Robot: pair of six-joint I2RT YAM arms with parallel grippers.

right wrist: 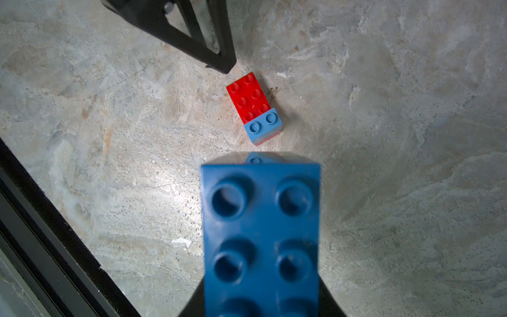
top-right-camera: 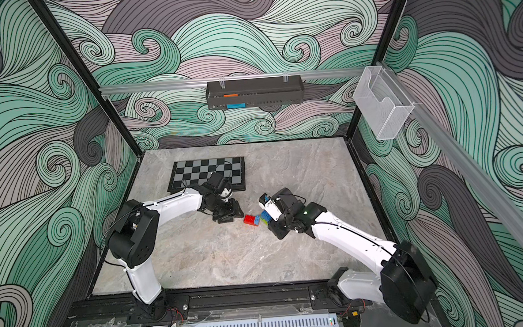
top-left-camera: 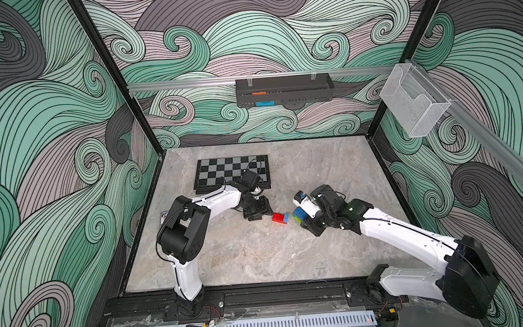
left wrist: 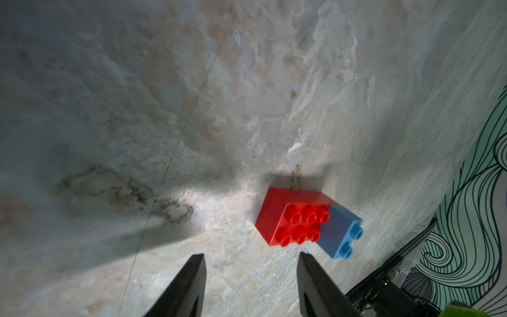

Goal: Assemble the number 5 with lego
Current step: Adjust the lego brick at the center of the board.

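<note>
Axis of red brick point(right wrist: 248, 96) runs claw to claw; light-blue brick point(right wrist: 264, 125) faces my right claw point(top-left-camera: 302, 216), clamped on dark-blue brick point(right wrist: 260, 233). Left claw point(left wrist: 251, 256), jaws apart and empty, sits just beside the red end.

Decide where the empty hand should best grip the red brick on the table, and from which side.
Probably the red brick by its two long smooth side walls, at the bare end away from the light-blue brick stacked on it, coming down from above. Its studs face up, and the open left hand sits by that end.
</note>
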